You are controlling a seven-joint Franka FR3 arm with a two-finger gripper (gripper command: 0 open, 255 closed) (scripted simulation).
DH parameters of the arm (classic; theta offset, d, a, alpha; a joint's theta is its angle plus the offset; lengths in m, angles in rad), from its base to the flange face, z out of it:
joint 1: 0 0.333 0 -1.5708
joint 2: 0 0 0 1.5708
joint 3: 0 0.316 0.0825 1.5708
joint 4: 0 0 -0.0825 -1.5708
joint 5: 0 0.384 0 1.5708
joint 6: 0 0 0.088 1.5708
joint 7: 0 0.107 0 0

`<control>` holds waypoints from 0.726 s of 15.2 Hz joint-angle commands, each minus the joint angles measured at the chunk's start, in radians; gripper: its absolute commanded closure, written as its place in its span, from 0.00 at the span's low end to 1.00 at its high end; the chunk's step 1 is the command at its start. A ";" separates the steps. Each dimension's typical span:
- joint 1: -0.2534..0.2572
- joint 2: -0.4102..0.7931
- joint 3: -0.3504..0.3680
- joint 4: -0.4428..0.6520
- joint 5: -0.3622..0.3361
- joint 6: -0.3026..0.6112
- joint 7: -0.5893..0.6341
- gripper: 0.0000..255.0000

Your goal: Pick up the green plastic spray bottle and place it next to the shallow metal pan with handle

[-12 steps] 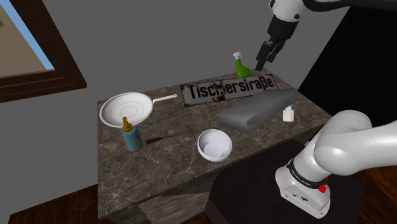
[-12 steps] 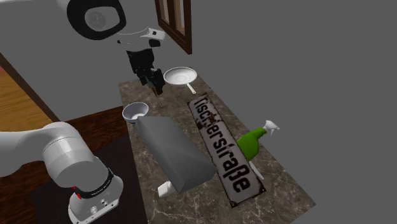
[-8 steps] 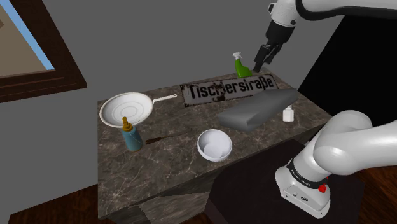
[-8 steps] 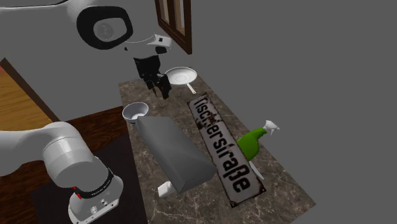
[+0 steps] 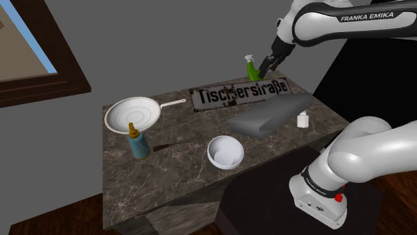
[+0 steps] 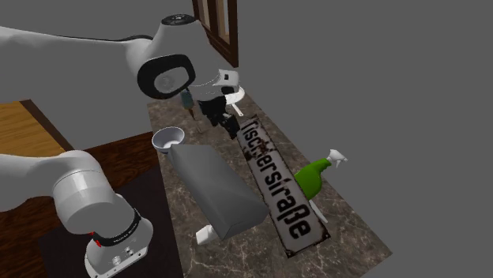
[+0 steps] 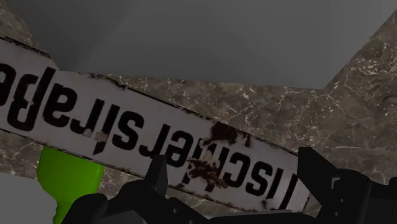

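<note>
Since the earlier frames the arm has moved only a little, bringing the end effector (image 5: pixel 266 67) lower above the "Tischlerstraße" street sign (image 5: pixel 240 93). In the second exterior view the end effector (image 6: pixel 224 118) hangs over the "Tisch" end of the sign (image 6: pixel 272 178). In the wrist view the end effector (image 7: pixel 235 167) has its two black fingers (image 7: pixel 157 173) spread well apart with nothing between them, and the sign (image 7: pixel 146 137) lies below.

A green spray bottle (image 5: pixel 252 69) with a white trigger top stands upright just beside the sign, on its wall side, near the "straße" end (image 6: pixel 312 178); its green body (image 7: pixel 69 181) shows in the wrist view past the sign's edge. A white frying pan (image 5: pixel 132 115) sits beyond the "Tisch" end of the sign, with its handle pointing toward the sign. On the sign's other long side lie a grey block (image 5: pixel 270 113), a white bowl (image 5: pixel 224 151) and a small white bottle (image 5: pixel 302 121)
</note>
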 commanded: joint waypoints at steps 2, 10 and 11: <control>-0.014 0.077 -0.050 -0.018 -0.012 0.151 -0.031 0.00; 0.009 0.337 -0.195 0.013 0.052 0.508 -0.146 0.00; 0.022 0.374 -0.218 0.025 0.078 0.549 -0.172 0.00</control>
